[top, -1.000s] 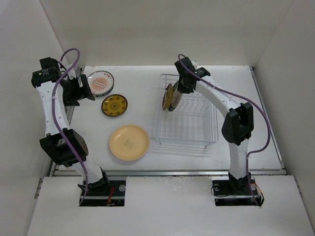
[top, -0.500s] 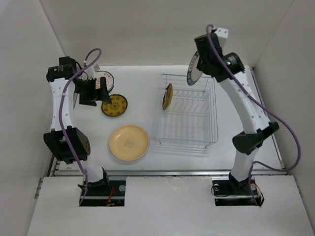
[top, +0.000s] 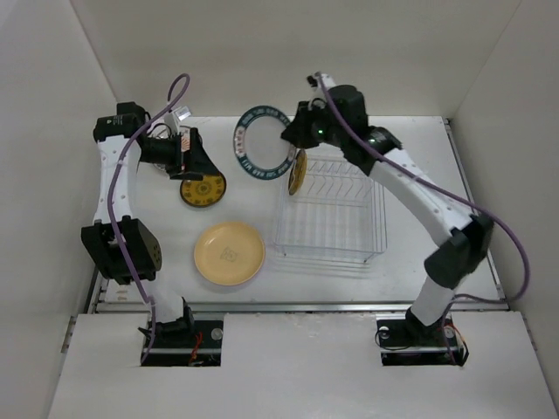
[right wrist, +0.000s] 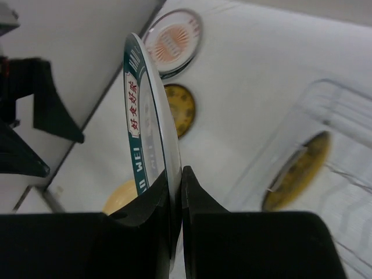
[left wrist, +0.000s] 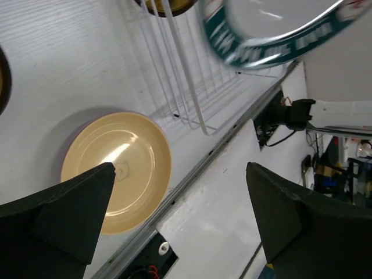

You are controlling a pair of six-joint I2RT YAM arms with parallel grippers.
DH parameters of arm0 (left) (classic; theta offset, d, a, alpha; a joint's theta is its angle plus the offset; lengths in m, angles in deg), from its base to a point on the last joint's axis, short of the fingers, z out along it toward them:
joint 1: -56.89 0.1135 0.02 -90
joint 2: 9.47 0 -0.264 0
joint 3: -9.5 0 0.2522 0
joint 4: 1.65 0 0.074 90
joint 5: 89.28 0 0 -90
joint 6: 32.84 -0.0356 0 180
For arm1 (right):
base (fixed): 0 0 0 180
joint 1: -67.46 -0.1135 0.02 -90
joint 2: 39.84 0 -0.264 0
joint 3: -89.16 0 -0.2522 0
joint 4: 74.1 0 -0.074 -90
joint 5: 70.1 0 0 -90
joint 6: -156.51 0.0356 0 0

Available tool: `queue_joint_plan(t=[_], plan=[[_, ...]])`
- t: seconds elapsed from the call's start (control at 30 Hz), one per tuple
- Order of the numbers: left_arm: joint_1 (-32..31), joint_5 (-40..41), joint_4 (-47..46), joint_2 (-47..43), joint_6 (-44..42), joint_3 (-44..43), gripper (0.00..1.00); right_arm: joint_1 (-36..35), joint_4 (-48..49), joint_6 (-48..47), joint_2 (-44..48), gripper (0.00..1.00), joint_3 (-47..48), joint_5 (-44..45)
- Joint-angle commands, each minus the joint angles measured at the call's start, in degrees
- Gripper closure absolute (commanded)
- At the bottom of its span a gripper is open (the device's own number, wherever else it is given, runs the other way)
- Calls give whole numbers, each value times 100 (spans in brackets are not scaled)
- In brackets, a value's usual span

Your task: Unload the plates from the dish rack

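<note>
**Item held:** white plate with a dark teal lettered rim (top: 262, 144). Round, glazed and hard, with a shallow well and a thin lip. It is hanging in the air clear of the dish rack (top: 336, 218), over the far worktop (top: 253, 205), just left of the rack's far-left corner. The wrist view is showing it edge-on.

**Right end effector** (right wrist: 174, 189): fingers are clamping the plate's rim, one on each face.

**Left end effector** (left wrist: 179, 174): fingers are standing wide apart with nothing between them. It is hovering near the held plate, on its left.

**Governing relation:** the open worktop is lying below and to the left of the held plate. The plate's face is probably needing to tip flat before it goes down there.

**In the rack:** one small brown-and-yellow plate (top: 298, 172) is standing on edge in a far-left slot. The right arm is the nearer to it. The rack is thin pale wire, springy and open.

**On the worktop, lying flat:**
- large pale yellow plate (top: 229, 253), smooth and glossy
- small brown-and-yellow patterned plate (top: 203, 188)
- white sunburst plate (right wrist: 172, 40) at the far-left corner
</note>
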Motion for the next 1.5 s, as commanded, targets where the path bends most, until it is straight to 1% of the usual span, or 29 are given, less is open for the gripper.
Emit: queue_joint_plan(t=[0.0, 0.07, 0.13, 0.2, 0.23, 0.27, 0.3, 0.37, 0.47, 0.5, 0.57, 0.6, 0.63, 0.67, 0.7, 0.73, 0.77, 0.8, 0.9, 0.93, 0.97, 1.03, 1.07, 1.13, 1.17, 1.2, 1.3, 1.37, 1.47], plan=[[-62, -819, -148, 156, -205, 209, 5, -57, 1841, 454, -534, 100, 36, -2353], [-62, -820, -201, 209, -284, 314, 6, -57, 2235, 822, -841, 100, 116, -2784], [-62, -733, -551, 209, -180, 437, 9, -57, 2631, 1087, -983, 100, 55, -3292], [-62, -583, -772, 157, -21, 560, 17, -57, 3097, 1438, -1150, 100, -24, -3584], [-62, -504, -860, 156, -21, 631, 26, -57, 3273, 1544, -1151, 100, -77, -3707], [-62, -504, -921, 156, 31, 631, 30, -57, 3474, 1676, -1203, 100, -269, -3917], [-62, -451, -922, 156, 32, 692, 33, -57, 3920, 1816, -1204, 100, -375, -4015], [-62, -451, -1062, 156, 110, 693, 38, -57, 4249, 2177, -1265, 100, -516, -4269], [-62, -503, -1063, 103, 164, 641, 57, -57, 4320, 2362, -1432, 100, -517, -4341], [-62, -573, -1063, 103, 164, 640, 75, -57, 4320, 2363, -1510, 100, -517, -4394], [-62, -574, -1063, 103, 286, 500, 94, -57, 4320, 2415, -1590, 100, -517, -4473], [-62, -504, -1063, 103, 356, 499, 100, -57, 4320, 2415, -1590, 100, -517, -4473], [-62, -504, -1063, 43, 496, 439, 100, -57, 4190, 2415, -1590, 100, -517, -4421], [-62, -504, -1063, 42, 550, 438, 100, -57, 4110, 2415, -1642, 96, -517, -4368], [-62, -504, -1184, -28, 638, 438, 100, -57, 4022, 2354, -1643, 72, -465, -4368], [8, -556, -1281, -28, 752, 438, 100, -57, 3934, 2354, -1643, 56, -412, -4237], [8, -556, -1422, -89, 1109, 438, 100, -57, 3707, 2232, -1643, 40, -411, -4166], [174, -617, -1762, -142, 1322, 490, 100, -5, 3548, 2170, -1643, 15, -342, -4079], [473, -618, -2239, -143, 2120, 412, 100, 49, 2837, 1776, -1398, 11, -201, -3377], [552, -505, -2562, -90, 2324, 359, 100, 49, 2652, 1678, -1301, 0, -200, -3105], [632, -408, -2739, -90, 2570, 298, 100, 49, 2476, 1573, -1187, 0, -200, -2441], [877, -223, -3213, 190, 3027, 44, 100, 49, 2106, 1292, -879, 0, -200, -1935], [948, -222, -3459, 278, 3534, 42, 100, 49, 2027, 1195, -800, 0, -200, -1637], [1071, -109, -4057, 576, 4160, -10, 100, 49, 1772, 993, -694, 0, -131, -1477], [1124, 135, -4512, 717, 4415, -10, 100, 49, 1684, 992, -633, 0, -130, -1424], [1194, 347, -4604, 875, 4679, -149, 100, 49, 1614, 913, -632, 0, -60, -1371], [1195, 1322, -4342, 1780, 4734, -975, 100, 49, 1333, 764, -527, 0, 2, -1318], [1248, 1552, -4289, 2507, 4892, -1553, 100, 49, 1148, 685, -457, 0, 142, -1318], [1248, 1737, -4227, 3238, 4997, -2013, 100, 49, 754, 500, -396, 0, 388, -827]])
